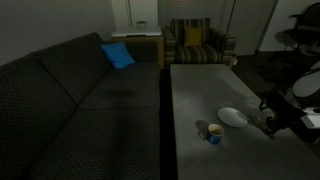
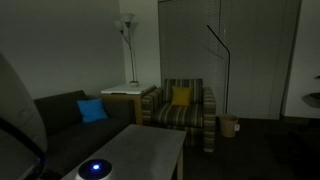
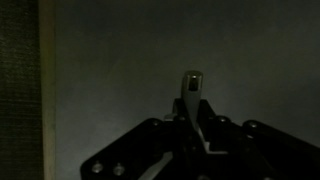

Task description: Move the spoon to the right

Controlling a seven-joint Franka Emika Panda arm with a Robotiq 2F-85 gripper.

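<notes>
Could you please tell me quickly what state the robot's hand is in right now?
Hand: closed, holding the spoon, as the wrist view shows.

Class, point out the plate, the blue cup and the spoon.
plate [image 1: 232, 117]: exterior view, its middle.
cup [image 1: 214, 134]: exterior view, its side.
spoon [image 3: 190, 83]: wrist view, its rounded far end.

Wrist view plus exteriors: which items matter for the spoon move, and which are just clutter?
Job:
- spoon, gripped in the tool

Lying about:
- white plate
- blue cup
- sofa
- blue cushion
- striped armchair
- floor lamp
</notes>
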